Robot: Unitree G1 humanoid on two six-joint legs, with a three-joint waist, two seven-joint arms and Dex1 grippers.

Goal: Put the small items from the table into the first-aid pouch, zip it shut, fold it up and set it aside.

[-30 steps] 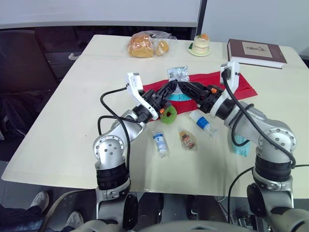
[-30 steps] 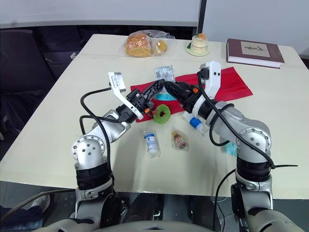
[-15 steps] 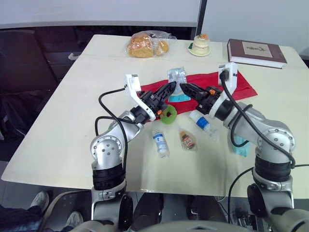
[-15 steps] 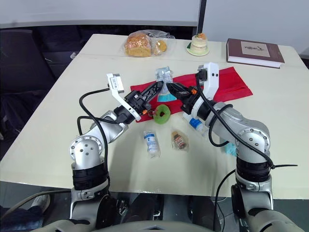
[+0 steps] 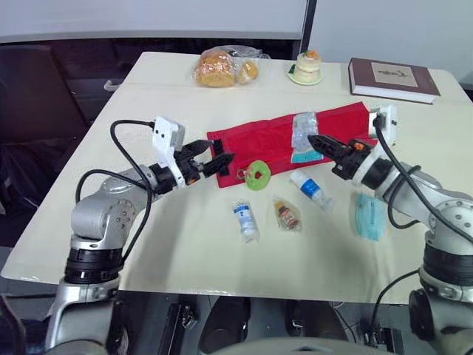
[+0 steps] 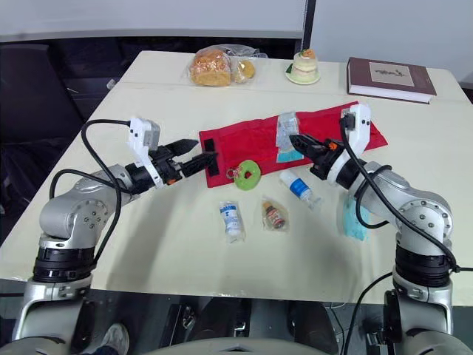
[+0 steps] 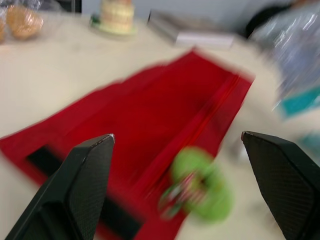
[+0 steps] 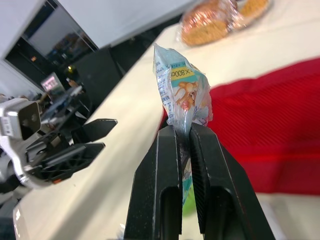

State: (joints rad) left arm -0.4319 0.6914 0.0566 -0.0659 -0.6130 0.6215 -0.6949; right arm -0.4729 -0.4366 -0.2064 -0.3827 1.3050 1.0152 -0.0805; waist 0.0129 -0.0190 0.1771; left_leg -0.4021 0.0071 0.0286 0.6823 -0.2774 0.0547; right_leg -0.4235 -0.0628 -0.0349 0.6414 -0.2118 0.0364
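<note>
Right jaws pinch sachet [image 5: 304, 133] over red pouch [image 5: 255, 140]; left jaws wide, empty; beige table [image 5: 148, 96], pale wall [image 5: 384, 29].

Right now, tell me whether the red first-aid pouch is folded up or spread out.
Spread out: the red pouch lies flat at full length on the table, with no fold visible.

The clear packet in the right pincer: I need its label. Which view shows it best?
Right wrist view: the packet, clamped in the right pincer, faces the camera close up. Eye views show it small, over the red pouch; the left wrist view, partly.
</note>
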